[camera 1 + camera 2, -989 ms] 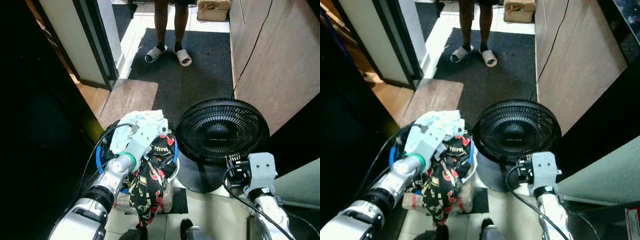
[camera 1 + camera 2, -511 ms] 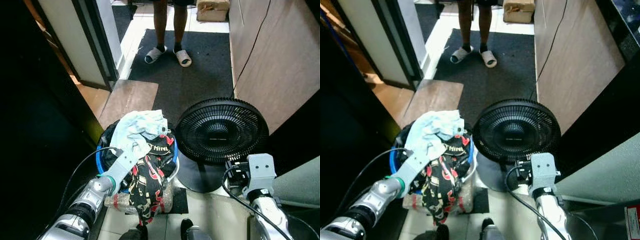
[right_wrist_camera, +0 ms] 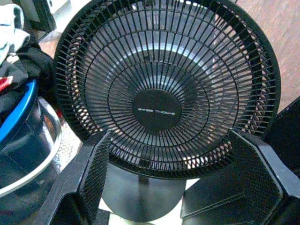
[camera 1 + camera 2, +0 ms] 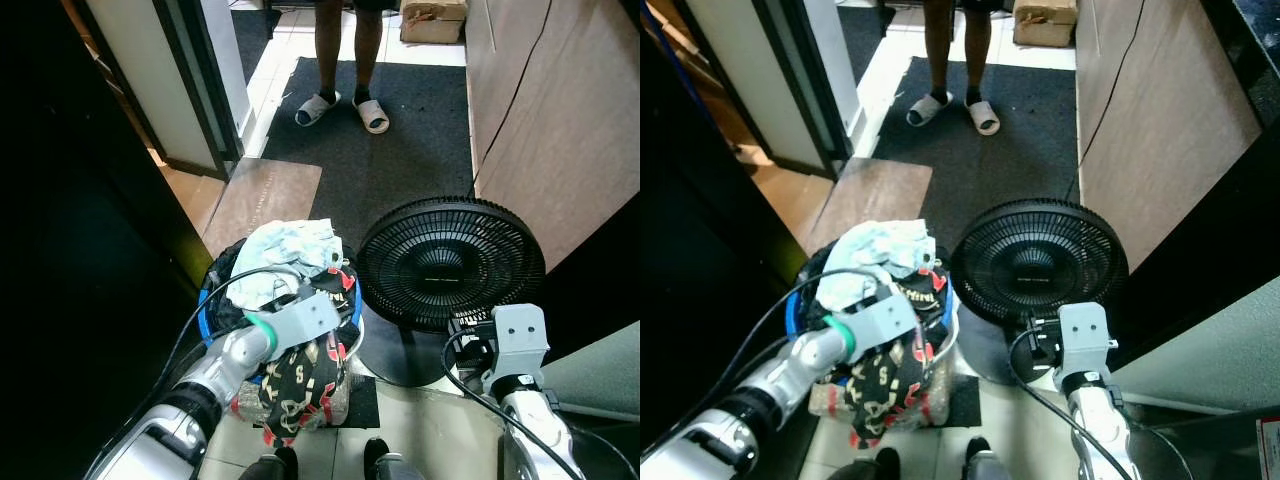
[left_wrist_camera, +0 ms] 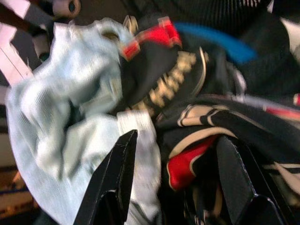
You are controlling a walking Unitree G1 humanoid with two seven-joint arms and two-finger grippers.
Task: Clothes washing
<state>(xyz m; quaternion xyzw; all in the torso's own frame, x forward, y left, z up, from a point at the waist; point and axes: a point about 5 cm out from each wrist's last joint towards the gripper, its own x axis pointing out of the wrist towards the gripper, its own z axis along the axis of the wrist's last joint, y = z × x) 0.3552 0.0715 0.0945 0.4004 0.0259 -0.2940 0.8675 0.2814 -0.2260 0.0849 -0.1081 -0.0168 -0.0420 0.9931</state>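
Your left gripper (image 5: 173, 183) hangs over the heaped basket (image 4: 208, 303), its fingers (image 5: 115, 173) apart just above a black printed garment (image 4: 300, 375), with a pale blue cloth (image 4: 285, 250) beside it on top of the pile. Your right gripper (image 3: 173, 187) is held low, fingers spread wide, facing the black fan (image 4: 450, 262) that stands just beside the basket. A person in slippers (image 4: 342, 104) stands on the dark mat (image 4: 400, 150) beyond.
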